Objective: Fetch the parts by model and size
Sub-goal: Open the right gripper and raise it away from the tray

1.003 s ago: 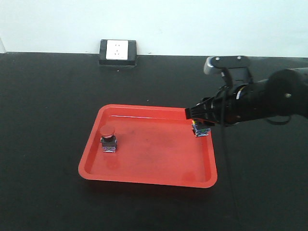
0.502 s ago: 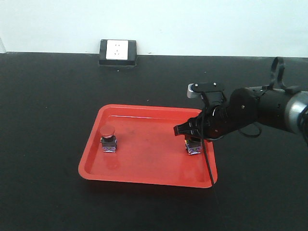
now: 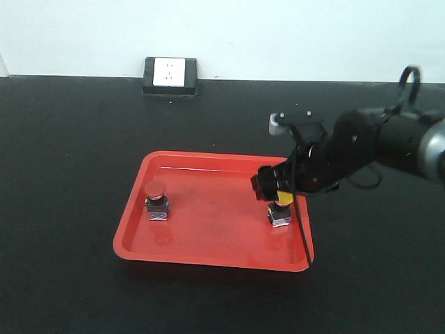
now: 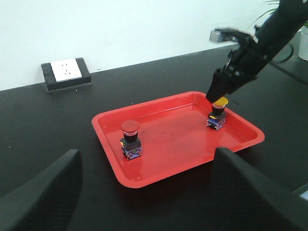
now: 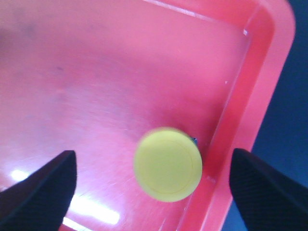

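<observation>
**Right gripper spread above the yellow button, both switches standing in the red tray**

Right gripper hangs just over the yellow-capped push-button switch, its dark fingers spread wide to either side of the cap and touching nothing. From the wrist camera the round yellow cap sits plainly between them, with open tray floor on one side of it and the tray's wall close on the other. That switch stands upright on its dark labelled base, close against the right-hand wall of the red tray.

Over on the left half of the same tray, well apart from the first, stands the red-capped push-button switch, also upright, its blue-white label facing the front.

Left gripper is held back from the tray, on the near side; its two dark fingers are parted, and nothing lies between them.

From where I stand, the tray rests on a matte black tabletop that runs wall to wall. At the back edge, against a plain pale wall, sits a white socket outlet in a black housing. A black cable droops from the right arm across the tray's corner.
</observation>
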Available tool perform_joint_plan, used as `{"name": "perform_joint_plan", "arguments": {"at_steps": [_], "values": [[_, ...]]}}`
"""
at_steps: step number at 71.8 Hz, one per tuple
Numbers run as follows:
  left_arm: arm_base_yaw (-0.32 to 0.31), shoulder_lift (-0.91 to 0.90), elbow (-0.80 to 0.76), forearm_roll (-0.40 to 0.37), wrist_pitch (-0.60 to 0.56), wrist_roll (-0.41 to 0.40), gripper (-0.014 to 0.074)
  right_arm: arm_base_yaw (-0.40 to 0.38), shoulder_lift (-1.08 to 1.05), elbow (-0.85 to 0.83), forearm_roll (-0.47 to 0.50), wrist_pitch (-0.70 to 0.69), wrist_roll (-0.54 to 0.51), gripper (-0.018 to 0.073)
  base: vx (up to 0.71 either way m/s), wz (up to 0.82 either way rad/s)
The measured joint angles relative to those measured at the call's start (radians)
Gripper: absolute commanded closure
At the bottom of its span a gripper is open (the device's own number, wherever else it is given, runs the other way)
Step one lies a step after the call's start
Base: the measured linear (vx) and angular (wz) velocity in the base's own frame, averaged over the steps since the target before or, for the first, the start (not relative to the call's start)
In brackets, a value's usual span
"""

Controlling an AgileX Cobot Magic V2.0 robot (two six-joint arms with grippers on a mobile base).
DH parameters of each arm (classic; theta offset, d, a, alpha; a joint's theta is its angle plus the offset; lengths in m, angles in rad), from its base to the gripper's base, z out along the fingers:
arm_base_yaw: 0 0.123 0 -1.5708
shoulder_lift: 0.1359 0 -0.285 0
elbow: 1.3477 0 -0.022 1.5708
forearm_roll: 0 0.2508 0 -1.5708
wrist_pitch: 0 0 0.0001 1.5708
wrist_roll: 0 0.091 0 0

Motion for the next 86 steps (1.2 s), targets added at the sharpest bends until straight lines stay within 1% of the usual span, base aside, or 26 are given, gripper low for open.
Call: {"name": "perform_joint_plan", "arguments": {"at_steps": [6,15,27,37,41,51,73,86], "values": [[0.0,0.0,0.0,0.0,0.0,0.0,0.0077,0.0,-0.064,-0.033,-0.01,0.063,-0.001,-0.0067,0.0,0.0],[0.0,0.0,0.0,0.0,0.0,0.0,0.0077,0.0,-0.183,-0.05,-0.032,0.11,-0.003,-0.0034,0.0,0.0],[0.0,0.0,0.0,0.0,0.0,0.0,0.0077,0.0,-0.379,-0.049,-0.045,0.128,-0.014,0.0001,0.0,0.0],[0.0,0.0,0.0,0.0,0.0,0.0,0.0077,0.0,-0.539,-0.042,-0.045,0.142,-0.047,0.0003,0.0,0.0],[0.0,0.0,0.0,0.0,0.0,0.0,0.0077,0.0,-0.627,-0.015,-0.045,0.139,-0.06,0.0003,0.0,0.0],[0.0,0.0,0.0,0.0,0.0,0.0,0.0077,0.0,-0.804,0.114,-0.046,0.092,-0.094,0.0003,0.0,0.0],[0.0,0.0,0.0,0.0,-0.001,0.0,0.0077,0.0,-1.201,0.516,-0.048,-0.099,-0.138,0.0003,0.0,0.0],[0.0,0.0,0.0,0.0,-0.001,0.0,0.0077,0.0,-1.445,0.734,-0.045,-0.136,-0.16,0.0003,0.0,0.0]]}}
